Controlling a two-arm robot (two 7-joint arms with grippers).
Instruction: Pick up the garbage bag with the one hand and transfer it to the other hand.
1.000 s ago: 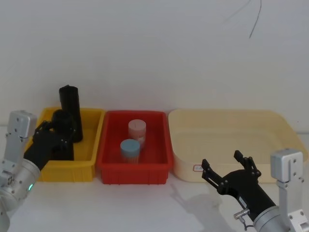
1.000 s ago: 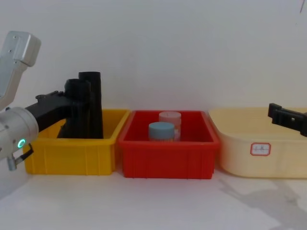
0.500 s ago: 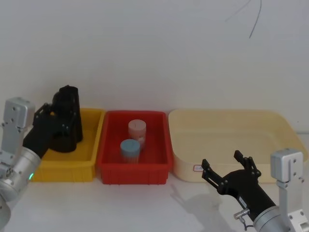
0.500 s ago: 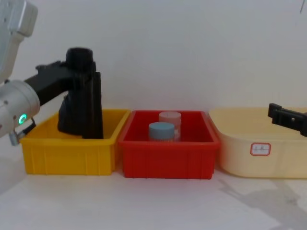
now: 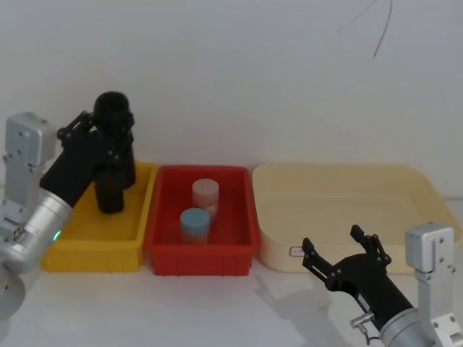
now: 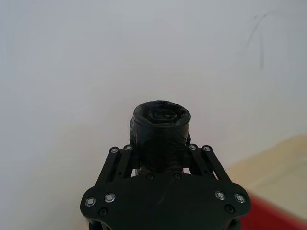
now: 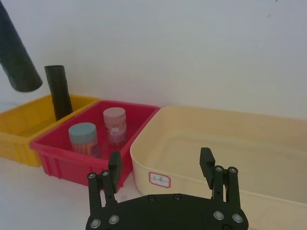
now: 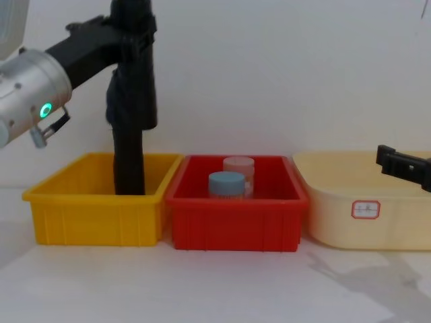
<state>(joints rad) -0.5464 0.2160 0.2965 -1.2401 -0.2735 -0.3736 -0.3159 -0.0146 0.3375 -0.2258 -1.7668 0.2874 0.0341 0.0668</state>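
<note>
Head: the garbage bag (image 5: 113, 108) is pinched by the left pincer (image 5: 107, 139) above the far-left yellow bin (image 5: 87, 249).
Left wrist: the garbage bag is clamped between both fingers (image 6: 116, 164).
Right wrist: the right pincer (image 7: 160, 160) is spread.
Chest: a second roll (image 8: 128, 168) is stood in that yellow bin.

Head cam: high up, tilted forward and down into three bins in a row, yellow bin (image 5: 94, 256), red bin (image 5: 202, 260), cream tub (image 5: 340, 210), white wall (image 5: 253, 72) behind. Chest cam: lower, level, nearer, same three bins side-on. Left wrist cam: just behind the left gripper (image 6: 160, 158), looks along its fingers, garbage bag (image 6: 160, 127) close up between them, wall beyond. Right wrist cam: just behind the right gripper (image 7: 160, 160), looks past its fingertips at all three bins, shared with head and chest.
</note>
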